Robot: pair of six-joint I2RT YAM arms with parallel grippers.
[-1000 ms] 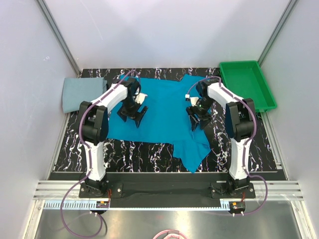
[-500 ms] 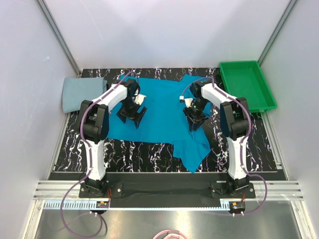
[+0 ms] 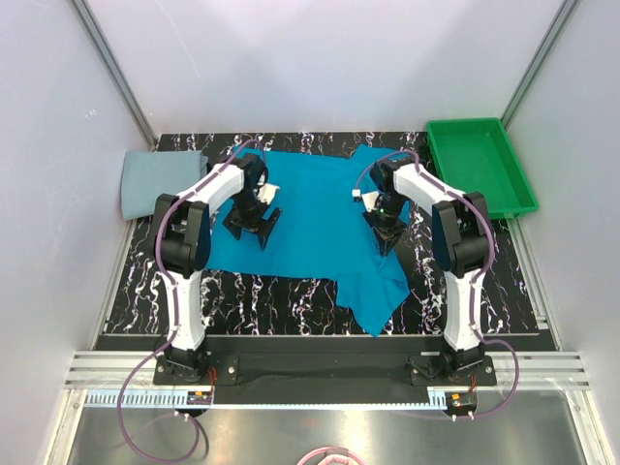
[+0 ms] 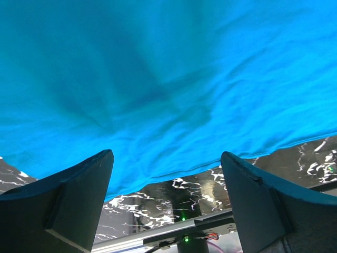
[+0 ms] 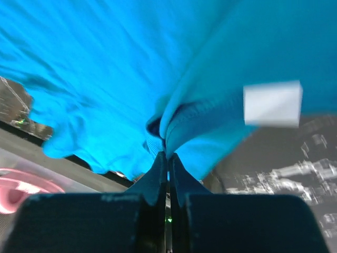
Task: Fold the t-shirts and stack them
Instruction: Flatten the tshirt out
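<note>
A bright teal-blue t-shirt (image 3: 315, 218) lies spread over the middle of the black marbled table (image 3: 145, 291), one sleeve trailing toward the front. A pale grey-blue t-shirt (image 3: 155, 179) lies folded at the far left. My right gripper (image 3: 386, 238) is shut on a pinched fold of the teal t-shirt (image 5: 200, 121) near its right side; a white label (image 5: 272, 103) shows on the cloth. Over the teal shirt's left part, near its front hem (image 4: 174, 168), my left gripper (image 3: 254, 231) stands open with nothing between its fingers (image 4: 79, 200).
A green plastic tray (image 3: 480, 165) sits at the back right corner. White walls close in the table on three sides. A metal rail runs along the near edge by the arm bases (image 3: 329, 368).
My right gripper has closed onto a fold of the teal t-shirt. The left gripper has barely moved and stays open.
</note>
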